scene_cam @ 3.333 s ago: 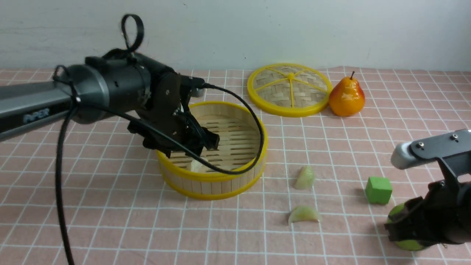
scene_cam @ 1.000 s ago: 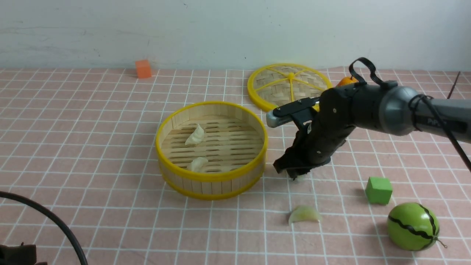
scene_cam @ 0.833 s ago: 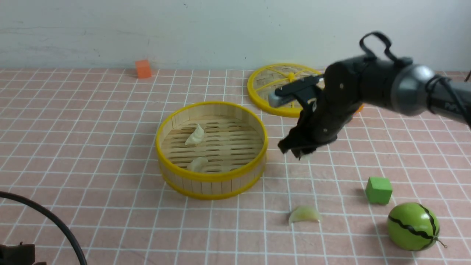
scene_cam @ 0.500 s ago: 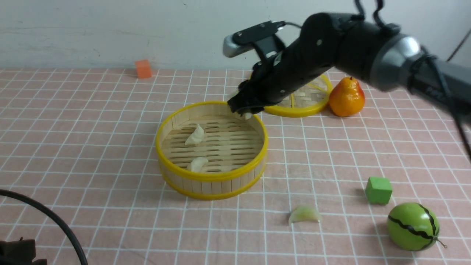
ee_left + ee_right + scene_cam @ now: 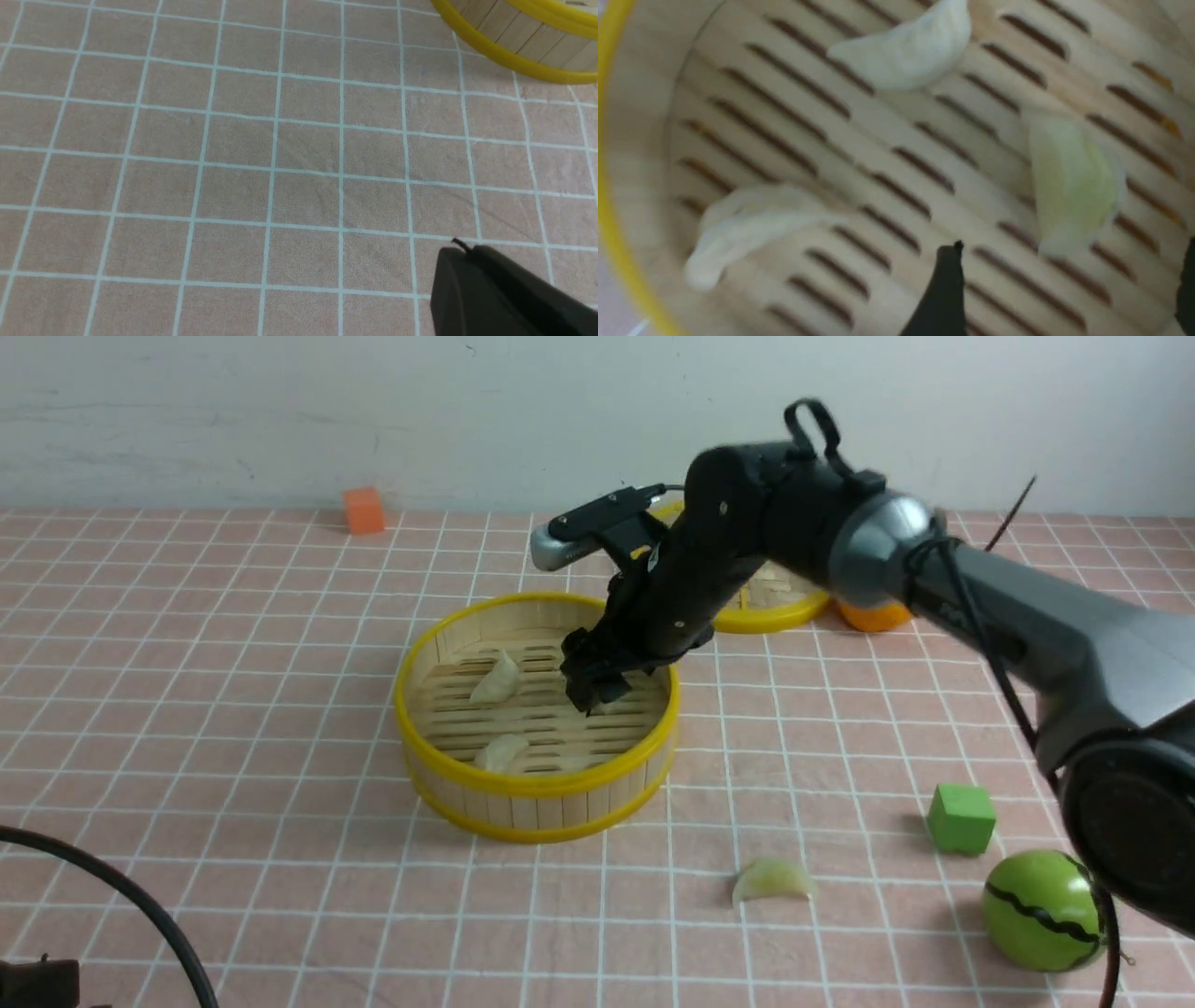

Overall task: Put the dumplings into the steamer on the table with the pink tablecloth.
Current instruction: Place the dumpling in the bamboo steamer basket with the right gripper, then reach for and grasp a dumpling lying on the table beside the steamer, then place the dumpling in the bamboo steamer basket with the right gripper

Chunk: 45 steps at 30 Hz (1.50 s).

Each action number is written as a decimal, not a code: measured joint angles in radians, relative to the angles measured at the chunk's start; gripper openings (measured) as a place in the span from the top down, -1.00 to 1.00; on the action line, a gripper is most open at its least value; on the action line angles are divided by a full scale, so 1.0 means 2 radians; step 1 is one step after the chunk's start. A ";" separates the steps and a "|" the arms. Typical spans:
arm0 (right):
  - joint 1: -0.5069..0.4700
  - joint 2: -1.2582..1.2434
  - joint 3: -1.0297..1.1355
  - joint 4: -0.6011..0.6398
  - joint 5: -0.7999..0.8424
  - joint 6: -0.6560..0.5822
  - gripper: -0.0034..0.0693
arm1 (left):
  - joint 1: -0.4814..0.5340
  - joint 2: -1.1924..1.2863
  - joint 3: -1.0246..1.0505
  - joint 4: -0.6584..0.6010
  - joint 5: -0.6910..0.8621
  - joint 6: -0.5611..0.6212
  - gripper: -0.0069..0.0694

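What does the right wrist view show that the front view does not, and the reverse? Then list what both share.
Right wrist only: a green dumpling lying in the steamer between the fingers of the open right pincer. Front only: another green dumpling on the cloth, the lid, green cube and melon. Both: the steamer and two cream dumplings.

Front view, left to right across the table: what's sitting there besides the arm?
Small orange cube, round bamboo steamer with yellow rims, pale green crescent dumpling outside it, green cube, striped green melon-like ball.
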 joint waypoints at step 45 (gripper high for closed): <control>0.008 -0.097 0.095 0.078 -0.068 -0.149 0.32 | 0.000 0.000 0.000 -0.018 -0.021 0.000 0.82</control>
